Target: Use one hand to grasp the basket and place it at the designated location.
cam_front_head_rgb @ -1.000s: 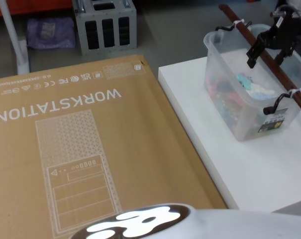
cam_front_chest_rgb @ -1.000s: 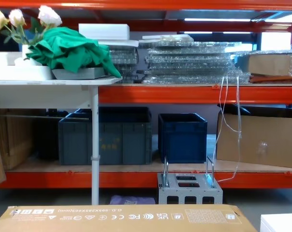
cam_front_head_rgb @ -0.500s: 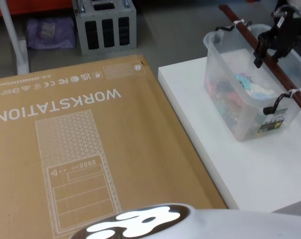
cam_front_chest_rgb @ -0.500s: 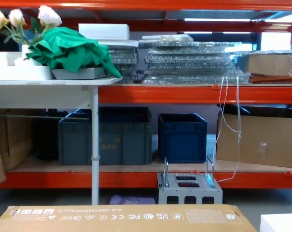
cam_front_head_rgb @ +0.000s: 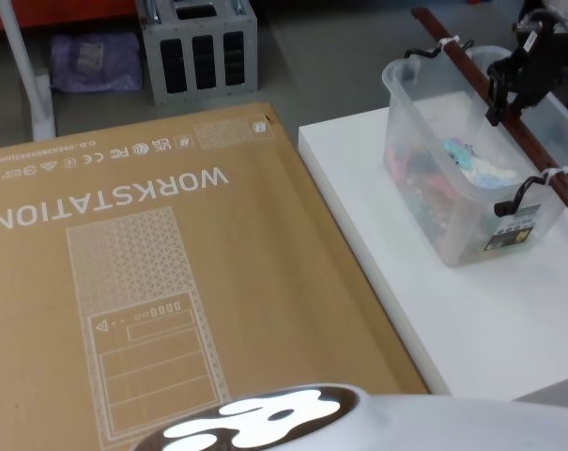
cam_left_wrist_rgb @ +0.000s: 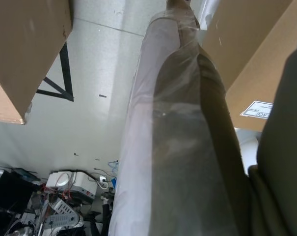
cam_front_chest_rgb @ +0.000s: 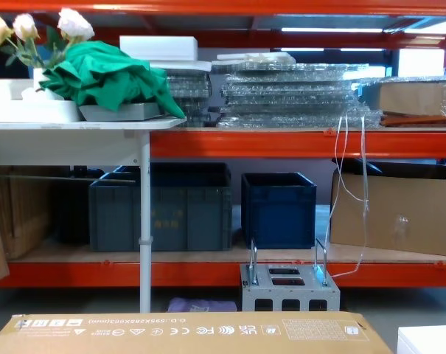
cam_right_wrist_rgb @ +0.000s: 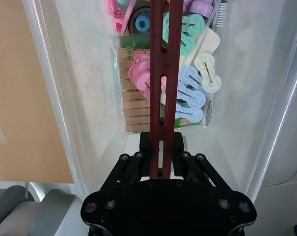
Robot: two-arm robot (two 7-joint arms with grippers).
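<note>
Basket (cam_front_head_rgb: 424, 178) stands on the white table (cam_front_head_rgb: 471, 319), toward its far right side, with clothes pegs (cam_right_wrist_rgb: 190, 96) inside. Right gripper (cam_right_wrist_rgb: 161, 147) is above it, fingers clamped on the reddish-brown bar handle (cam_front_head_rgb: 539, 158).

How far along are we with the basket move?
Done: the right gripper is at the basket, closed around its handle. In hand: that grasp, with the basket apparently resting on the white table. Left: lifting it, carrying it and setting it down at the designated spot.
</note>
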